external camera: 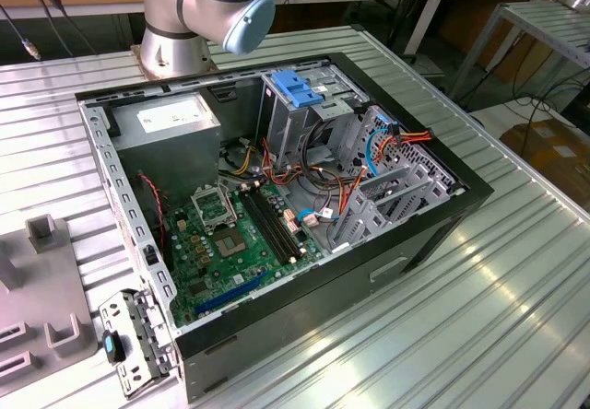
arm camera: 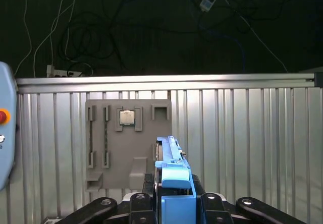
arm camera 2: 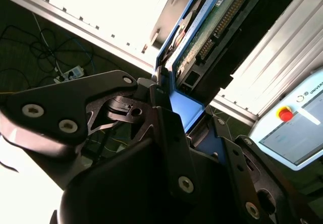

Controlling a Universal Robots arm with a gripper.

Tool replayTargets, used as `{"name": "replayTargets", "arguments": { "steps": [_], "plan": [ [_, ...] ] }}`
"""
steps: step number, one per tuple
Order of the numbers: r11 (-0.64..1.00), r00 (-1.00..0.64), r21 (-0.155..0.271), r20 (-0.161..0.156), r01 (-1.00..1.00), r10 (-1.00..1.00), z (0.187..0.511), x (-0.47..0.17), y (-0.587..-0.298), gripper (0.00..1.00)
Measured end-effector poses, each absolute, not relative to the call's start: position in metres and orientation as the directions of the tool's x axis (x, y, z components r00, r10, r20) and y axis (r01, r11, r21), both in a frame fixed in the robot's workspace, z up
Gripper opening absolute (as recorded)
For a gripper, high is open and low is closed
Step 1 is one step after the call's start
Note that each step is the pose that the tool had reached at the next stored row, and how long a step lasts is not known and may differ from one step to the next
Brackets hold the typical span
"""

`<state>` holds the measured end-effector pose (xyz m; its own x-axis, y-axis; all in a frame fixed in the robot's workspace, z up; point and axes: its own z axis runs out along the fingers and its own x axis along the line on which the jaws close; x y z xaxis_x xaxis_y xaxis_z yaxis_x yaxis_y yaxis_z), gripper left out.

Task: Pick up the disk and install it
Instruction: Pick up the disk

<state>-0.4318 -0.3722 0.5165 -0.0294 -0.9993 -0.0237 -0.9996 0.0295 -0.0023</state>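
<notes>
In both wrist views my gripper [arm camera: 174,204] is shut on the disk [arm camera: 170,156], which it holds edge-on in the air. In the first wrist view the disk's blue carrier and blue end tab [arm camera: 176,183] stand up between the black fingers [arm camera: 137,201]. The second wrist view shows the disk [arm camera 2: 217,22] from its underside, with the green circuit board and connector pins showing. There the blue carrier [arm camera 2: 185,108] runs down into my gripper [arm camera 2: 187,120]. Below the held disk lies the ribbed metal table [arm camera: 242,133].
The exterior view shows the open computer case [external camera: 424,234] with motherboard [external camera: 230,234], grey power-supply box [external camera: 171,119] and a tall drive cage with a blue latch [external camera: 297,87]. A grey fixture plate [arm camera: 126,148] holds a chip [arm camera: 126,117]. A pendant with a red button [arm camera 2: 285,114] stands nearby.
</notes>
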Motion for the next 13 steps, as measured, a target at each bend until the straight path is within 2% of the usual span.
{"name": "replayTargets", "arguments": {
  "steps": [13],
  "plan": [
    [0.029, -0.029, -0.002, -0.024, -1.000, -0.999, 0.5164, -0.4260, -0.3722, 0.37]
  ]
}}
